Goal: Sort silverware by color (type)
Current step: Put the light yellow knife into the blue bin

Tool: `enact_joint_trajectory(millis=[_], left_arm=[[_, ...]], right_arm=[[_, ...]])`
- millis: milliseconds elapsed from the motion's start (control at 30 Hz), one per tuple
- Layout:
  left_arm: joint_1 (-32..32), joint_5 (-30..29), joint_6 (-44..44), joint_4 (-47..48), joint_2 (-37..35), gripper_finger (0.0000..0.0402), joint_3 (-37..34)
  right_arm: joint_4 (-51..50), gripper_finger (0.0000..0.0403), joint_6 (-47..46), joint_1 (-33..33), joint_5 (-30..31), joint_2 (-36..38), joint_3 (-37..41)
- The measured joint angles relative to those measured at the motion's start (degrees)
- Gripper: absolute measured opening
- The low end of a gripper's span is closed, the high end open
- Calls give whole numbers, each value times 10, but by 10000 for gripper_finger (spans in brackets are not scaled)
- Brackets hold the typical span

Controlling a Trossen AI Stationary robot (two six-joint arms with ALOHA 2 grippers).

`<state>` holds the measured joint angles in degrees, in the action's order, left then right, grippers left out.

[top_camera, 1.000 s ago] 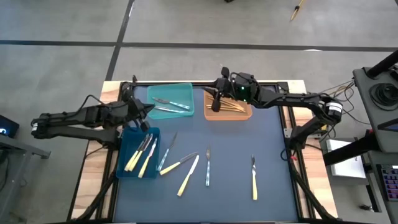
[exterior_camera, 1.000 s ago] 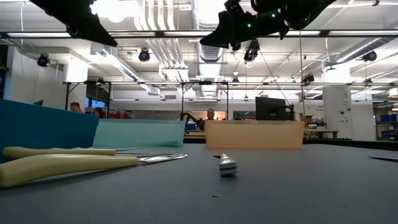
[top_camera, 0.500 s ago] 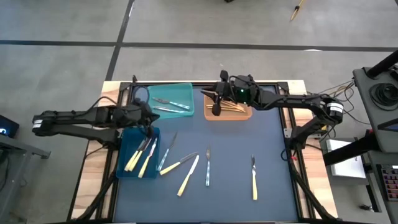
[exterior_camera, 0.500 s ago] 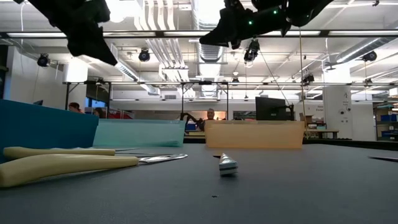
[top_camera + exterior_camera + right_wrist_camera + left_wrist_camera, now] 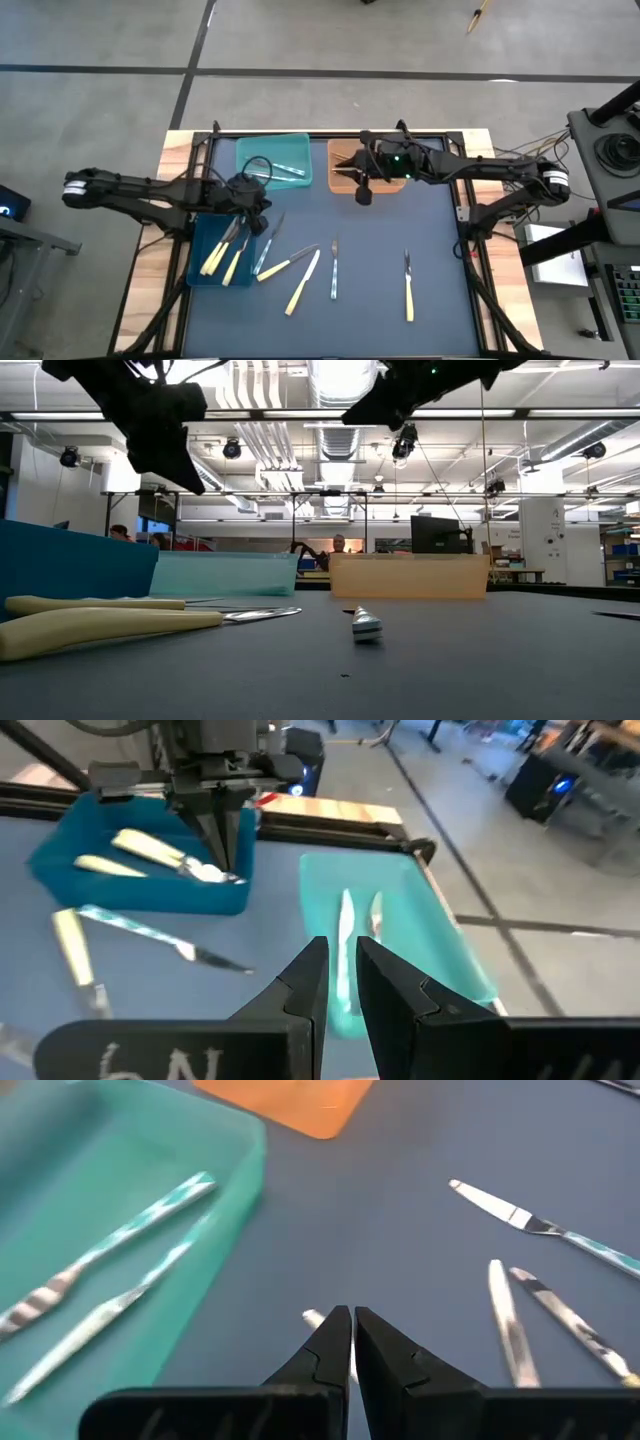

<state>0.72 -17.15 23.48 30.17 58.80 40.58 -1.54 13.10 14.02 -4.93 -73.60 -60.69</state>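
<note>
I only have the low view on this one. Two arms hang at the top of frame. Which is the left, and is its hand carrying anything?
Observer: The one on your picture's left. Its wrist view shows the left hand shut and empty.
Operator: What is it above?
Observer: The far edge of the dark blue bin, next to the teal bin.
Operator: How many pieces lie loose on the mat?
Observer: Five pieces of silverware.
</note>
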Motion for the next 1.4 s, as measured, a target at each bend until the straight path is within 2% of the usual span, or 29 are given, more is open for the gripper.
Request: enact_joint_trajectory(millis=[300, 500, 600, 867, 1267, 1400], left_arm=[[82, 2, 46, -75, 82, 0, 0], [114, 2, 92, -90, 132, 0, 0], [124, 4, 92, -116, 154, 0, 0], [131, 59, 89, -151, 190, 0, 0], [141, 77, 130, -154, 207, 0, 0], [154, 76, 136, -182, 223, 0, 0]], right_arm=[[-101, 47, -43, -48, 0, 18, 0], [-123, 47, -59, -78, 0, 16, 0], [-128, 47, -65, -87, 0, 19, 0], [-150, 47, -57, -88, 0, 30, 0], [-168, 47, -66, -88, 1, 31, 0], [-178, 47, -75, -88, 1, 31, 0]])
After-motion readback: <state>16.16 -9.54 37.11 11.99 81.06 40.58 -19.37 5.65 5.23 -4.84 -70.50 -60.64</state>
